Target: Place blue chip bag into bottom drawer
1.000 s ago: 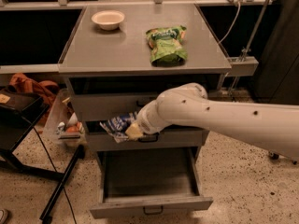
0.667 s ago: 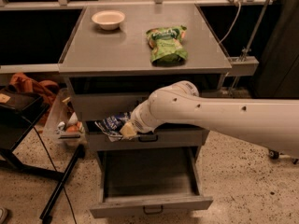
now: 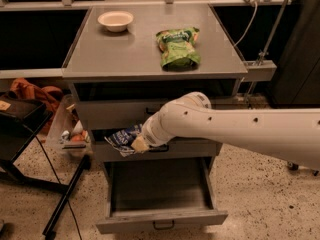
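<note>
The blue chip bag (image 3: 120, 138) is crinkly dark blue with white lettering. It hangs in front of the middle drawer, above the left part of the open bottom drawer (image 3: 161, 217). My gripper (image 3: 138, 143) is at the end of the white arm that comes in from the right, and it is shut on the bag's right end. The bottom drawer is pulled out, and its inside looks empty. Its small dark handle shows on the front.
A green snack bag (image 3: 178, 47) and a pale bowl (image 3: 115, 20) sit on the cabinet top (image 3: 125, 54). A black stand (image 3: 30, 149) is on the left. A bin of clutter (image 3: 75, 136) stands beside the cabinet. The floor is speckled.
My arm and the blue bag have shifted a little to the left in front of the middle drawer. The bag stays at about the same height.
</note>
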`<control>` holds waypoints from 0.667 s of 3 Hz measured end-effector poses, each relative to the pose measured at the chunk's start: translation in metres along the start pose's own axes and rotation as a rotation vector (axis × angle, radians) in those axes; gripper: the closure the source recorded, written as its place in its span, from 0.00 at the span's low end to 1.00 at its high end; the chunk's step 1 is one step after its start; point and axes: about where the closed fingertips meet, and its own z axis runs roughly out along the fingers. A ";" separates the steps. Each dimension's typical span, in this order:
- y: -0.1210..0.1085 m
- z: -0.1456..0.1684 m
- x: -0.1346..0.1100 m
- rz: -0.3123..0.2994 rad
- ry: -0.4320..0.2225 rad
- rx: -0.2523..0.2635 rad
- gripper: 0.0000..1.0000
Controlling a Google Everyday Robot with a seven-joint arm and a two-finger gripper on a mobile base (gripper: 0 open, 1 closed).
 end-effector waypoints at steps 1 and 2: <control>-0.006 0.025 0.053 0.018 0.000 -0.020 1.00; -0.024 0.051 0.110 0.105 -0.059 -0.043 1.00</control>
